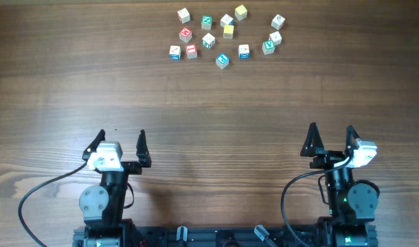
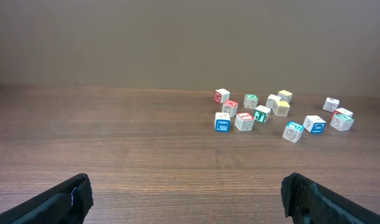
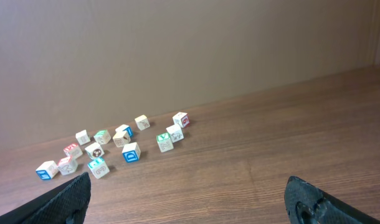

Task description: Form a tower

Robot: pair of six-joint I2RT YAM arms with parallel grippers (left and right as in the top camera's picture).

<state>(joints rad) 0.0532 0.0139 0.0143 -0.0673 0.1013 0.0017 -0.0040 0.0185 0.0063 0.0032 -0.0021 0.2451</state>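
Several small white letter cubes (image 1: 208, 40) with red, green, blue and yellow faces lie scattered singly at the far middle of the wooden table; none is stacked, and no tower shows in any view. The same cubes (image 2: 261, 113) sit far ahead and to the right in the left wrist view. In the right wrist view the cubes (image 3: 131, 152) sit ahead to the left. My left gripper (image 1: 121, 134) (image 2: 186, 186) hangs open at the near left, nothing between its fingers. My right gripper (image 1: 331, 129) (image 3: 188, 186) is open and empty at the near right. Both are far from the cubes.
The brown wooden table (image 1: 209, 110) stretches between the grippers and the cubes. A plain wall (image 2: 177, 37) rises behind the table's far edge. Black cables (image 1: 38, 193) loop beside each arm base at the near edge.
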